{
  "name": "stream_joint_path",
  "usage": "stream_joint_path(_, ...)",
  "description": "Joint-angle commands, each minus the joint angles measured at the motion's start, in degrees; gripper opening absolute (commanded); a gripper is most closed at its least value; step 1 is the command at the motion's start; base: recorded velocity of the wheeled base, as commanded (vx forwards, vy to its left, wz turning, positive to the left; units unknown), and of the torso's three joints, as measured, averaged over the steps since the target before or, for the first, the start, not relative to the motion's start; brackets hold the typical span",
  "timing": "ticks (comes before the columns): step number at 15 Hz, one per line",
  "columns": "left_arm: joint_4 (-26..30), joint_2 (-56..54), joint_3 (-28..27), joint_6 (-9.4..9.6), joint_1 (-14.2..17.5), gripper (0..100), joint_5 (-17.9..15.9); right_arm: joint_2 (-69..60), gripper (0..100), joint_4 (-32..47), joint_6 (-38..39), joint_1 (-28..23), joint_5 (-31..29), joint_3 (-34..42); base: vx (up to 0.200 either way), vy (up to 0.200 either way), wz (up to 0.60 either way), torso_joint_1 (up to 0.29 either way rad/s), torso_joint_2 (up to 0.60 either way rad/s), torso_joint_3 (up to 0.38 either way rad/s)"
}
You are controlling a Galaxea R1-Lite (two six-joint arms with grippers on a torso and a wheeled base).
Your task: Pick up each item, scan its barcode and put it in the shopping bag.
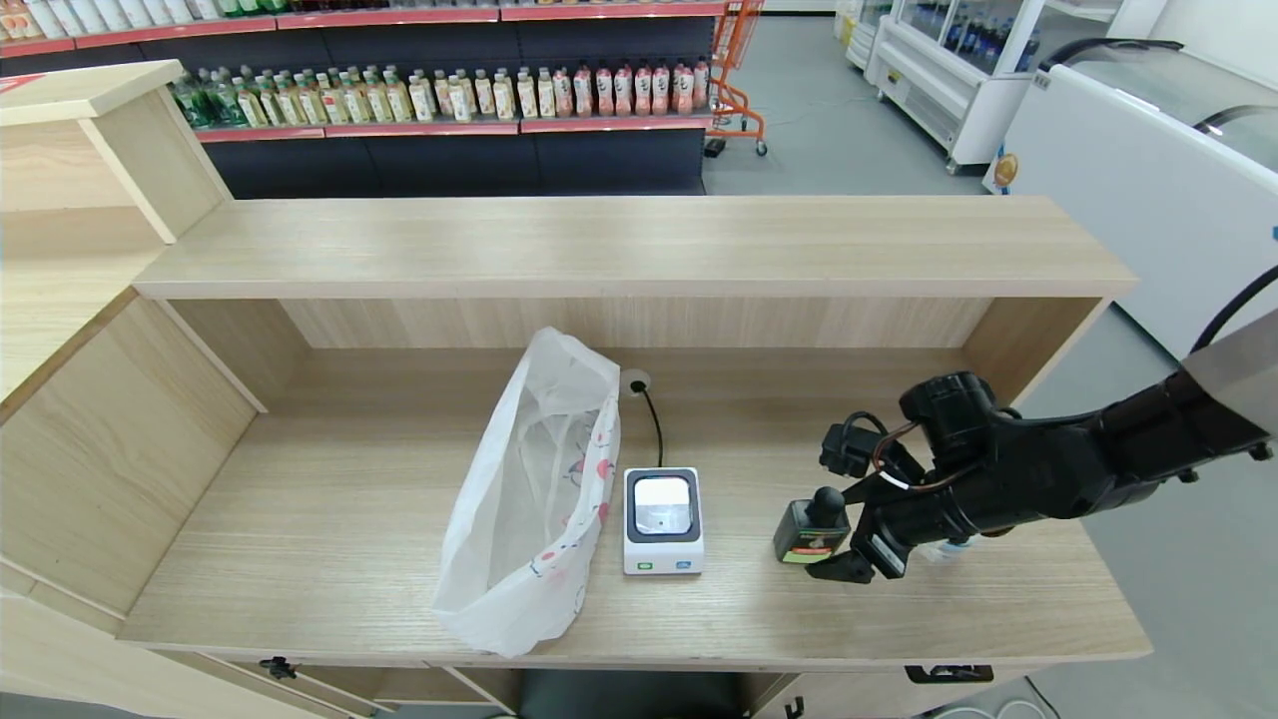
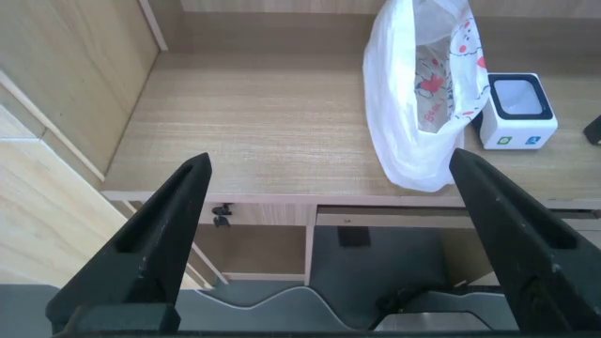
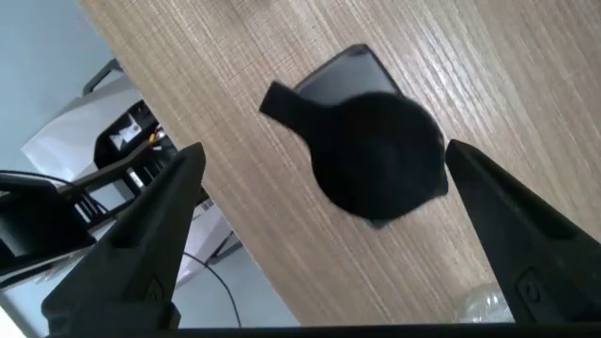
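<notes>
Barely started, I'd say. The right gripper [image 1: 849, 527] hangs over the little dark bottle [image 1: 807, 537], fingers spread wide and nothing grabbed. The bottle stands on the counter [image 1: 300, 519] near the scanner [image 1: 662, 519]. The shopping bag [image 1: 529, 499] looks empty to me. The left gripper [image 2: 329, 174] is splayed open too.
</notes>
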Motion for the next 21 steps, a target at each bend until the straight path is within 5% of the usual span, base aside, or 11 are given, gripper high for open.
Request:
stream_joint_path(1, 0.0, 0.1, 0.0, -0.04, 0.0, 100, 0.0, 2.8, 100, -0.6, 0.0, 0.8, 0.2, -1.6, 0.000, 0.000, 0.00, 0.000, 0.00, 0.000)
stream_joint_path(9, 0.0, 0.1, 0.0, -0.04, 0.0, 100, 0.0, 6.5, 100, -3.7, 0.0, 2.8, 0.3, -4.1, 0.000, 0.000, 0.00, 0.000, 0.00, 0.000)
stream_joint_path(10, 0.0, 0.1, 0.0, -0.04, 0.0, 100, 0.0, 6.9, 0, -4.2, 0.0, 2.9, 1.1, -4.7, 0.000, 0.000, 0.00, 0.000, 0.00, 0.000)
stream_joint_path(17, 0.0, 0.1, 0.0, -0.04, 0.0, 100, 0.0, 5.2, 0, -4.3, 0.0, 2.8, 1.1, -3.0, 0.000, 0.000, 0.00, 0.000, 0.00, 0.000)
stream_joint_path(21, 0.0, 0.1, 0.0, 0.05, 0.0, 100, 0.0, -8.1, 0, -4.0, 6.5, 1.1, 1.0, -4.6, 0.000, 0.000, 0.00, 0.000, 0.00, 0.000)
